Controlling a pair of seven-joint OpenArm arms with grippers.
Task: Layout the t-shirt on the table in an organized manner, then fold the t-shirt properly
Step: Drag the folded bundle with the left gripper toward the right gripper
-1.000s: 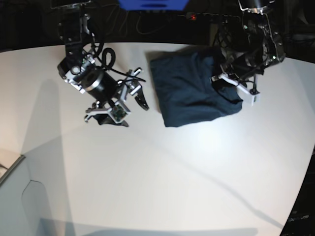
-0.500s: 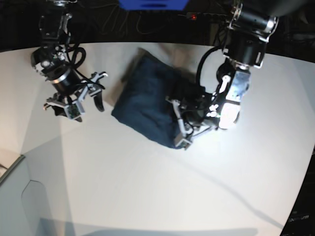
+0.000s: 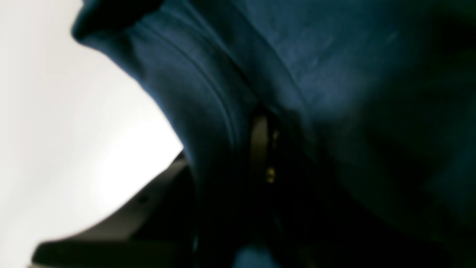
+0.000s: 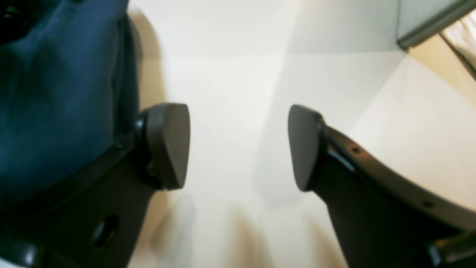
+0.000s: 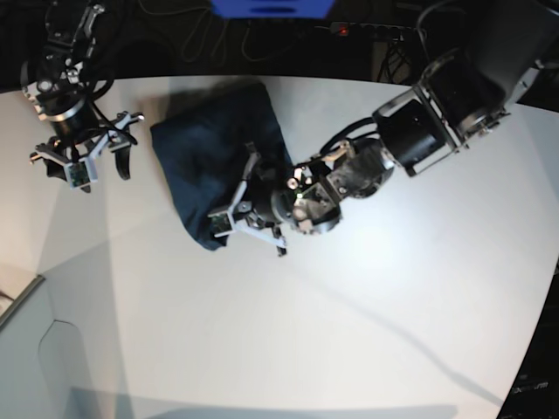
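Note:
The dark navy t-shirt [image 5: 210,153] lies as a folded bundle on the white table [image 5: 349,332], left of centre towards the back. My left gripper [image 5: 244,214] sits at the bundle's near right edge. In the left wrist view the t-shirt [image 3: 316,74] fills most of the frame, bunched between the jaws, and covers all but one finger [image 3: 141,208]. My right gripper [image 5: 103,175] is open and empty just left of the shirt. In the right wrist view its pads [image 4: 167,145] stand wide apart over the bare table [image 4: 230,74], with the shirt's edge [image 4: 55,93] beside the left pad.
A pale grey box-like corner piece [image 5: 22,305] sits at the table's front left; it also shows in the right wrist view [image 4: 427,22]. The table's curved back edge runs under dark cables and a blue object [image 5: 271,7].
My left gripper has moved left with the shirt, which slid and turned from the back right to left of centre. My right arm has pulled back to the left.

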